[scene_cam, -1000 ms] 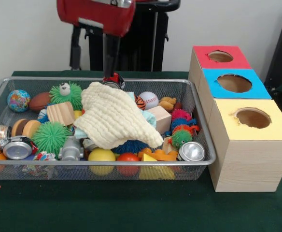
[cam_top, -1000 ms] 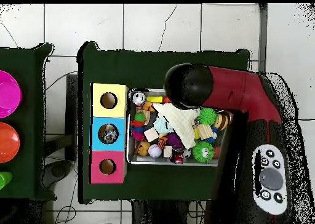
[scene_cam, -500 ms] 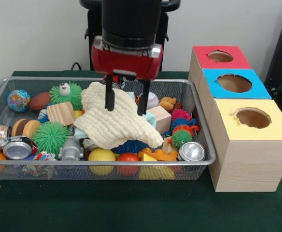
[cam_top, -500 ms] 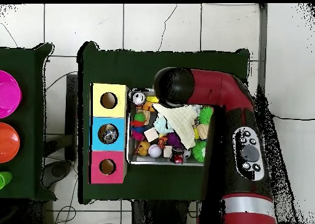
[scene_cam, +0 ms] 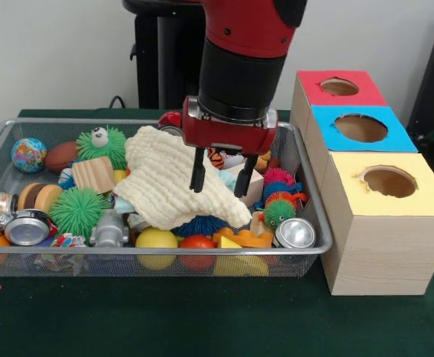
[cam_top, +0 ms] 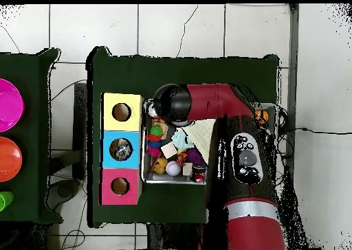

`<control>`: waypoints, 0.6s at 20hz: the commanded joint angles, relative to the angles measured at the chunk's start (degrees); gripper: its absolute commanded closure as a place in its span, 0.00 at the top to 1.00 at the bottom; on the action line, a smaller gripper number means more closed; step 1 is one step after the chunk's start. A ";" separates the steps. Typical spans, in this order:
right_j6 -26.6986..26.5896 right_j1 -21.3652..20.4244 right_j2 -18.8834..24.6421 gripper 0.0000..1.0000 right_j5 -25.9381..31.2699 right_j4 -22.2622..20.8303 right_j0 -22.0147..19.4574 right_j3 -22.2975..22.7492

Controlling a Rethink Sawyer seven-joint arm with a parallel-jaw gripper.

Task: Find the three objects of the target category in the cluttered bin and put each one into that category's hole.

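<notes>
While the gripper (scene_cam: 220, 178) hangs with fingers spread apart and empty over the cream cloth's (scene_cam: 169, 182) right edge, the toys — balls, cans, blocks — lie in the wire bin (scene_cam: 310, 249).

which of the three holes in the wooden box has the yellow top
The yellow-topped hole is the one at the box's front end in the front view, next to the blue; the red lies farthest back.
</notes>
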 commanded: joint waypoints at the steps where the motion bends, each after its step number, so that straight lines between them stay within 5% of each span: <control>1: -7.12 2.16 -0.07 1.00 10.31 -4.50 0.61 1.73; 12: -8.15 4.00 -0.43 1.00 15.27 -8.10 0.29 -0.21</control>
